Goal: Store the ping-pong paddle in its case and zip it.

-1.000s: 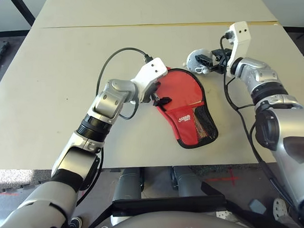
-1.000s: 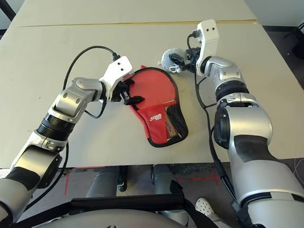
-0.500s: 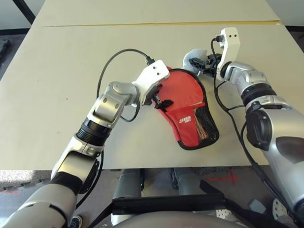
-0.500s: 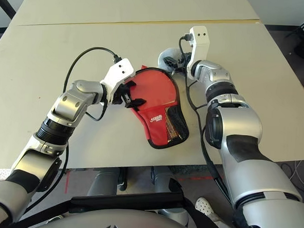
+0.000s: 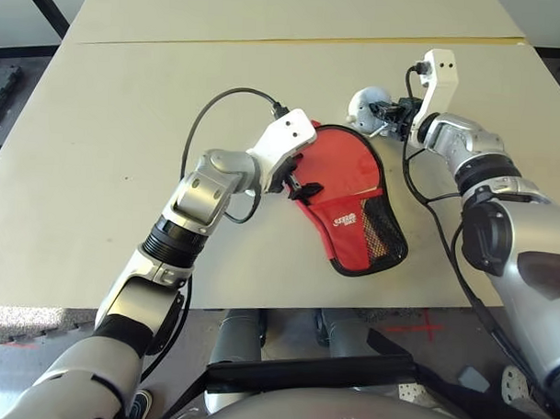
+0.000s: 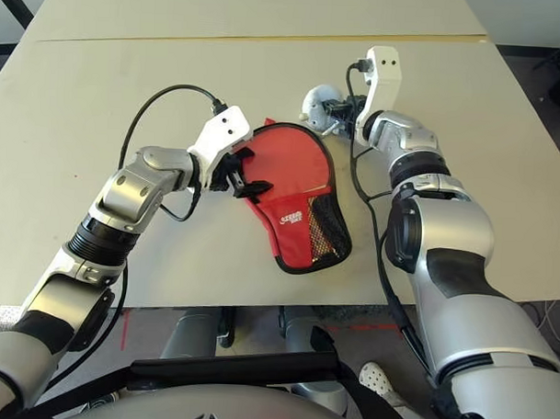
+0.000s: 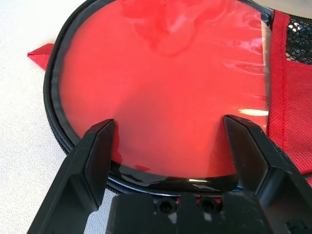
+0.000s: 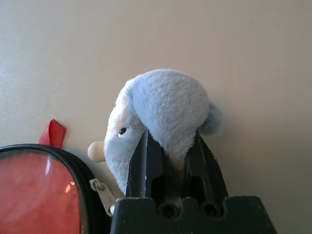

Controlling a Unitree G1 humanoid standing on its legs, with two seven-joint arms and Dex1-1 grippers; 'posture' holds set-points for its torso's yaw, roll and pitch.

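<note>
The case (image 5: 354, 207) lies flat on the pale desk (image 5: 108, 139), its round end pointing away from the robot and its narrow mesh-pocket end toward the desk's near edge. The landmark for everything here is that case. Its round end is closed, with a clear plastic window: the left wrist view shows the black zipper rim curving around a glossy red round face, the ping-pong paddle (image 7: 165, 92), lying inside the pouch. The handle cannot be seen. A small red pull tab (image 8: 52, 132) sticks out from the case's rim at the round end, and a metal zipper slider (image 8: 100, 189) sits on the rim beside it.

The left tool (image 5: 296, 184) hovers at the case's left rim, near the round end, its two black fingers (image 7: 95, 161) spread wide apart on either side of the red face; they clamp nothing.

Just beyond the case's round end, on its right side, a grey-white plush toy (image 8: 161, 122) rests on the desk close to the zipper rim. The right tool (image 8: 168, 165) has its fingers drawn together on the plush toy's underside, pinching the soft body between them.
</note>
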